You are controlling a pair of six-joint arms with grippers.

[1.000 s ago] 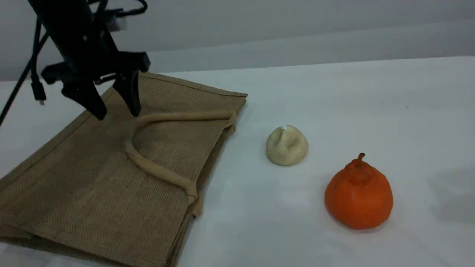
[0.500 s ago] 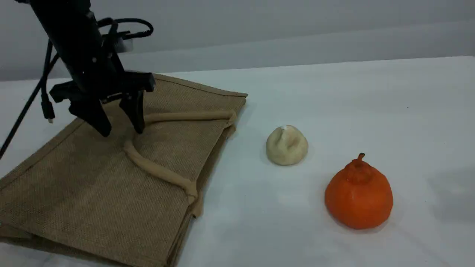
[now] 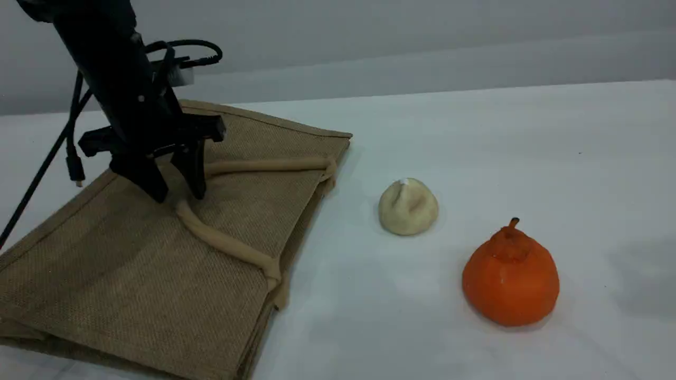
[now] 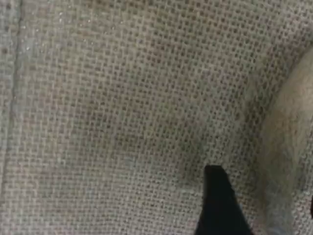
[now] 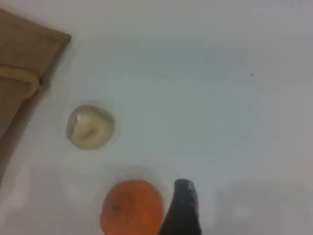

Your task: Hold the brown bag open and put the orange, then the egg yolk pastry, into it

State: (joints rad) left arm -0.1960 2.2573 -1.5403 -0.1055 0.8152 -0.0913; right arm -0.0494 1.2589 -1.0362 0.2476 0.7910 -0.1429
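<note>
One brown bag (image 3: 132, 264), one orange (image 3: 510, 278), one egg yolk pastry (image 3: 407, 207), left jaws parted around handle (image 3: 227, 244).

A white table (image 3: 475, 132) stands before a plain grey wall (image 3: 422, 37).

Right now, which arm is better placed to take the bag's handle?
Left. The left gripper stands on the brown bag, its fingers astride the handle. The right gripper hangs above the orange, far from the bag.
</note>
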